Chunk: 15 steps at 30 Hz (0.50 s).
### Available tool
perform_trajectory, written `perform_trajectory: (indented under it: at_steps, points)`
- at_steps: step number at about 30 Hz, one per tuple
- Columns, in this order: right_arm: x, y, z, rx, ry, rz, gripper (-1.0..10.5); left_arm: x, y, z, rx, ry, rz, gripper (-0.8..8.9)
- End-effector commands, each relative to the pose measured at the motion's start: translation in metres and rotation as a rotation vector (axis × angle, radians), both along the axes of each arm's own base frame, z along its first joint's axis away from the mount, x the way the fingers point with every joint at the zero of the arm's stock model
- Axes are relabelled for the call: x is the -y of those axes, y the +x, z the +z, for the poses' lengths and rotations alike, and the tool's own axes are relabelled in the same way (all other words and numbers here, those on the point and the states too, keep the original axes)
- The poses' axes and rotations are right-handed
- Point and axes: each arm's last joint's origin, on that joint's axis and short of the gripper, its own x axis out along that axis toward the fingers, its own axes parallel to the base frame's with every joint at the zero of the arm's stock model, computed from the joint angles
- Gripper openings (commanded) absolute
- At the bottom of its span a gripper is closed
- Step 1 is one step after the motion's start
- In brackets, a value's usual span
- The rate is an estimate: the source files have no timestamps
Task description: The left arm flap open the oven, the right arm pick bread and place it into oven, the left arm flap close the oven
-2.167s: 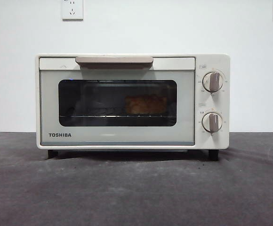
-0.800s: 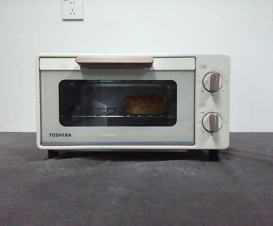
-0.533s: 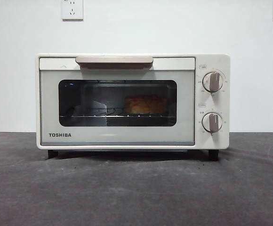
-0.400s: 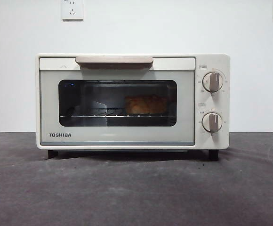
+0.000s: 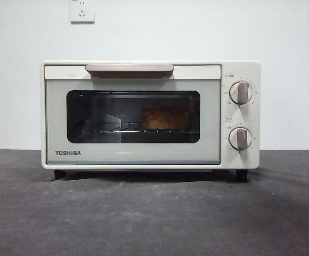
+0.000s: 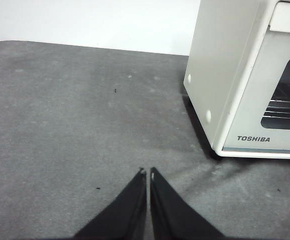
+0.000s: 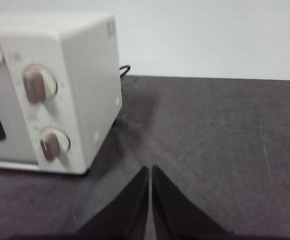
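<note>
On the dark grey table (image 5: 154, 213) the oven (image 5: 133, 154) is seen shut with the bread (image 5: 165, 118) inside; the left gripper (image 6: 146, 172) is parked and the right gripper (image 7: 150, 170) still moving beside it, jaws pressed together, empty; the task is judged finished, no further move called for.

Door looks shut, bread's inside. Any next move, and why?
Probably none beyond getting both arms parked. The oven door sits flush, the bread rests on the rack behind the glass, and the left gripper and right gripper are shut, clear of it.

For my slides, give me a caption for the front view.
Cream TOSHIBA oven stands shut on the dark table, bread on its rack behind the glass.
</note>
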Motion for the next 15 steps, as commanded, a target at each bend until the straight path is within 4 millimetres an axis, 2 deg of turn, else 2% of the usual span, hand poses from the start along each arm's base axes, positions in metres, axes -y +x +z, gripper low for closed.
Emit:
perform_trajectory:
  at_steps: [1, 5, 15]
  points:
    - [0.000, 0.002, -0.009, -0.006, -0.063, 0.001, 0.1, 0.000, 0.001, -0.007, -0.024, 0.008, 0.002, 0.20]
    - [0.001, 0.002, -0.021, -0.085, -0.077, -0.018, 0.1, 0.000, 0.001, -0.007, -0.024, 0.008, 0.003, 0.20]
    - [0.005, 0.002, -0.020, -0.086, -0.083, -0.071, 0.1, 0.000, 0.001, -0.007, -0.024, 0.008, 0.003, 0.20]
